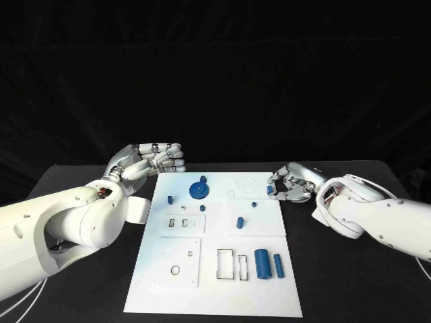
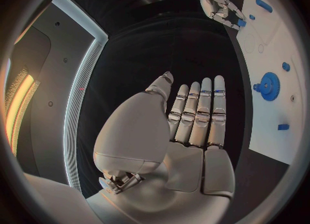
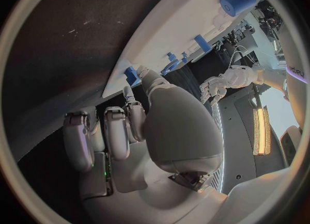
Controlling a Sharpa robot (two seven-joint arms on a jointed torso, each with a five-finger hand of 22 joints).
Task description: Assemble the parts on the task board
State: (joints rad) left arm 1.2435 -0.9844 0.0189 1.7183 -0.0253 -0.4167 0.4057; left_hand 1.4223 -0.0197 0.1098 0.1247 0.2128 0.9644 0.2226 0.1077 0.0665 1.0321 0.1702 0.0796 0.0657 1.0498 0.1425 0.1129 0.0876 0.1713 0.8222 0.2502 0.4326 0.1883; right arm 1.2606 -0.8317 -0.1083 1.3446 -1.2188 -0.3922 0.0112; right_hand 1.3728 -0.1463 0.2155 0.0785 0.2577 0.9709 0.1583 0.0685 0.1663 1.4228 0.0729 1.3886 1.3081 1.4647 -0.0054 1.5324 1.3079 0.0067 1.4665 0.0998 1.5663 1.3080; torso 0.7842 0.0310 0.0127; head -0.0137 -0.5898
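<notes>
left hand (image 1: 149, 160) fingers straight, empty; right hand (image 1: 291, 183) apparently pinching blue part (image 3: 131, 75).

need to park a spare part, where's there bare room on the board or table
Free: the near strip of the task board, below the cutouts and the two lying blue cylinders; the black table near right and near left of the board. Crowded: the board's far end, around the blue gear, with the left hand and right hand at its corners.

Light fell brightly on the white board (image 1: 215, 269), while the bench (image 1: 351, 282) around it stayed dark. Wrist views bent straight edges; a lamp strip (image 3: 261, 131) glared.
</notes>
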